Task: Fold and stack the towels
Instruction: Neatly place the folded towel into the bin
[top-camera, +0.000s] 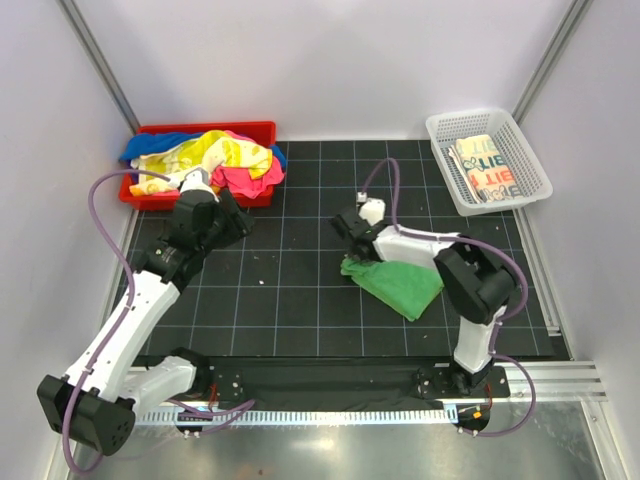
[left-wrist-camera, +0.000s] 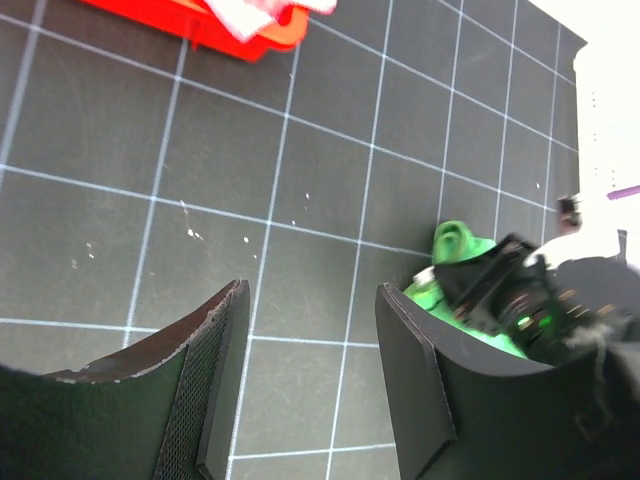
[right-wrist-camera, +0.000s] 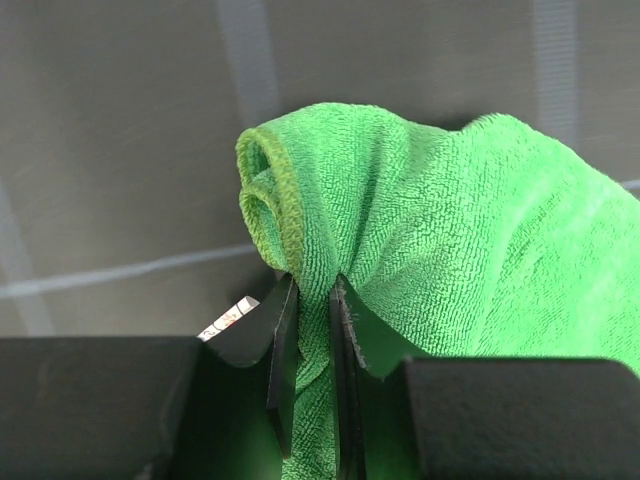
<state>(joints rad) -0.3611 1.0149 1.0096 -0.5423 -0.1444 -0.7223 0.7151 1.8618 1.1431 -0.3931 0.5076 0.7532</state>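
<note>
In the top view, the green towel (top-camera: 400, 285) was seen lying rumpled on the table (top-camera: 290, 300), right of the middle. It was bunched into a rough wedge, with its left corner raised at the right gripper (top-camera: 349, 262). More towels (top-camera: 225, 160), yellow, pink and blue, were heaped in the tray (top-camera: 150, 198) at the far left. A folded lettered towel (top-camera: 485, 170) lay in the basket (top-camera: 440, 125) at the far right. The left gripper (top-camera: 235, 222) was held just in front of the tray. In the left wrist view, the left gripper (left-wrist-camera: 312, 300) was shown with its jaws apart and nothing between them, above bare table. A scrap of green was glimpsed beyond it, partly hidden by the other arm. In the right wrist view, the right gripper (right-wrist-camera: 312, 290) was found clamped on a fold of the towel just below its rolled, stitched hem, seemingly through two layers. The cloth was bright green with a fine looped pile. It was judged light, soft and limp, neither slippery nor fragile, so sagging and bunching were to be expected when it was lifted. The hemmed corners were judged the best hold, with a second corner taken by the free gripper so that it could be spread flat.
</note>
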